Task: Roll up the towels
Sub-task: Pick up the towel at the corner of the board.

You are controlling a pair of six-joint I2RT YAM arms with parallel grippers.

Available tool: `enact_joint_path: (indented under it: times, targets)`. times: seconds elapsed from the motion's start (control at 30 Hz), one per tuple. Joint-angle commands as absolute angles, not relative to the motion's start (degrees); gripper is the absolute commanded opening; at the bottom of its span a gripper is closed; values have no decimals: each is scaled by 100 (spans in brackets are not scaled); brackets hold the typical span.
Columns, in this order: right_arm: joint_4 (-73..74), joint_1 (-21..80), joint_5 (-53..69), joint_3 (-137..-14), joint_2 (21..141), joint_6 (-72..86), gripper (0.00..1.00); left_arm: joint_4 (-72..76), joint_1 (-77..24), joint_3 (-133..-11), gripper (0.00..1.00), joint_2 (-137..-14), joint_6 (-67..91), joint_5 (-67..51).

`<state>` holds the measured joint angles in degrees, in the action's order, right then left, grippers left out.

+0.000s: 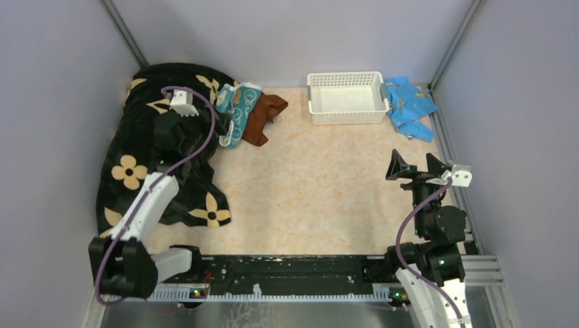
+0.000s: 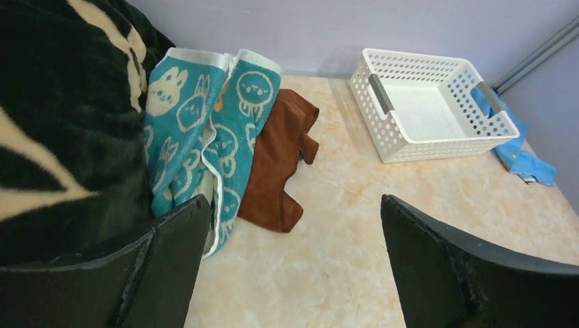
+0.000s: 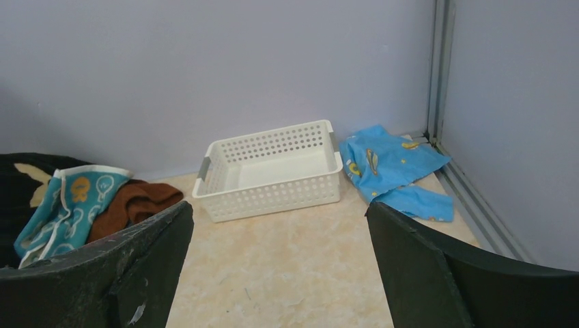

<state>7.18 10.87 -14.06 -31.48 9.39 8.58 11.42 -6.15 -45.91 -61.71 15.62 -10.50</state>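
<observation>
Blanket (image 2: 61, 123) has teal towel (image 2: 205, 130) up against it, brown towel (image 2: 280, 157) touching that. Left gripper (image 2: 293, 208) near them w/ jaws wide n empty; right gripper (image 1: 415, 165) same, well apart.

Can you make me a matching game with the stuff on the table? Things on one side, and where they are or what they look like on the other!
Things:
1. basket
2. teal towel
3. brown towel
4. blue cloth

Clues:
a. in the far right corner
b. white, full of holes
c. against the flowery blanket
d. between the teal towel and the basket

Pairs: 1-b, 2-c, 3-d, 4-a
</observation>
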Motion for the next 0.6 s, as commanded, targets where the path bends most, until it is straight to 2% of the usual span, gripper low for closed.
enact_joint_path:
  times: [0.0, 0.2, 0.47, 0.5, 0.57]
  targets:
    - [565, 1309, -1248, -3150, 1025, 893, 99, 1390, -671, -5493, 99, -7471, 1265, -1240]
    - [514, 1364, -1167, -3123, 1174, 817, 99, 1201, -704, -6869, 99, -9324, 700, -347]
    - [506, 1370, -1238, -3086, 1328, 620, 99, 1070, -768, -8194, 99, -11030, 2, 26]
    - [506, 1370, -1239, -3083, 1347, 609, 99, 1091, -784, -8278, 98, -11166, -89, 26]
    - [497, 1366, -1251, -3084, 1380, 590, 99, 1174, -810, -8449, 89, -11405, -314, 84]
